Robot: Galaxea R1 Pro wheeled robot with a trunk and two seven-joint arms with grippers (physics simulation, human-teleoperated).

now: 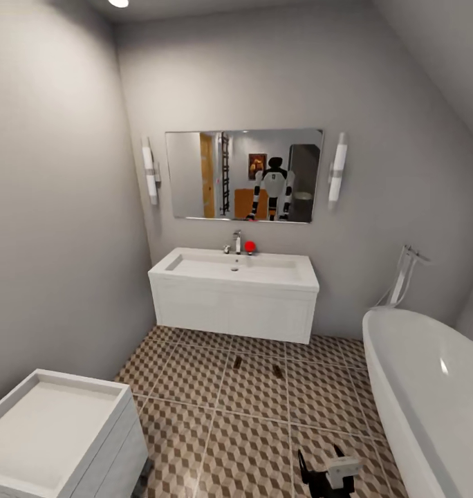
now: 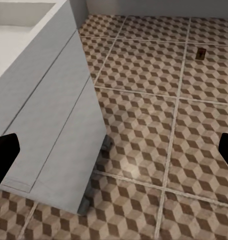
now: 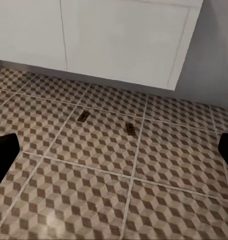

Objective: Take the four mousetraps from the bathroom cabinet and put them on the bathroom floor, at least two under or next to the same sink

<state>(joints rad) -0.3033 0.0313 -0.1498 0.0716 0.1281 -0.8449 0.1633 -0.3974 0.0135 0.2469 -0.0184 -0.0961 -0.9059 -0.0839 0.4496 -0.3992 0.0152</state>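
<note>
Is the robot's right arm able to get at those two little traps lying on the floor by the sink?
Probably yes: bare bathroom floor lies between the open right gripper and both mousetraps; it would likely need to move closer.

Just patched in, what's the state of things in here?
The robot faces the sink with nothing in hand. Two mousetraps lie apart on the tiled floor in front of the vanity. The right gripper hangs low over the tiles, open and empty; the left gripper is open too, beside a white unit.
</note>
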